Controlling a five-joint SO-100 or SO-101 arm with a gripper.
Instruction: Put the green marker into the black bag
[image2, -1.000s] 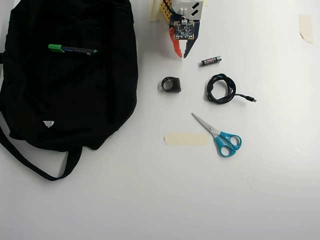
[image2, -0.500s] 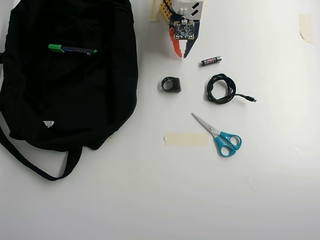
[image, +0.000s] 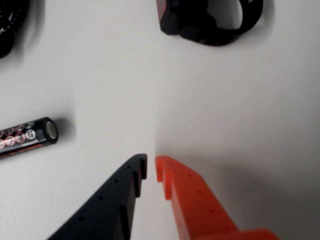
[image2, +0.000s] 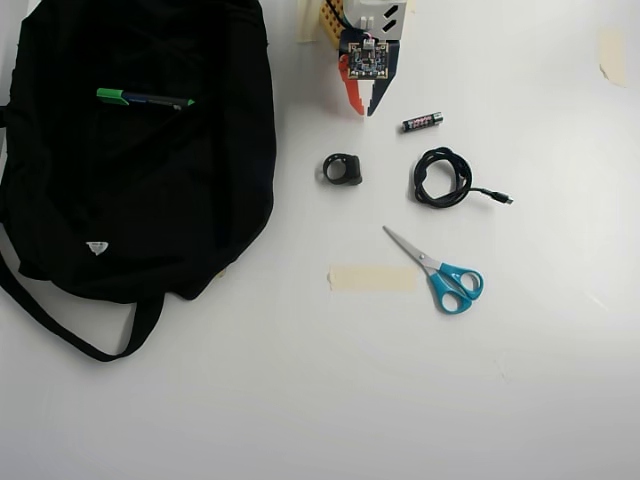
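Note:
The green marker (image2: 144, 98) lies flat on the upper part of the black bag (image2: 140, 210) at the left of the overhead view, green cap toward the left. Well to the right of the bag, near the top edge, my gripper (image2: 364, 111) points down at the white table. In the wrist view the gripper (image: 151, 168) has its black and orange fingers nearly touching, with nothing between them. The marker and the bag are out of the wrist view.
A small black battery (image2: 422, 122) lies right of the gripper in the overhead view, but left of it in the wrist view (image: 27, 136). Below sit a black ring-shaped object (image2: 343, 169), a coiled black cable (image2: 443, 178), blue-handled scissors (image2: 440, 272) and a strip of tape (image2: 372, 279).

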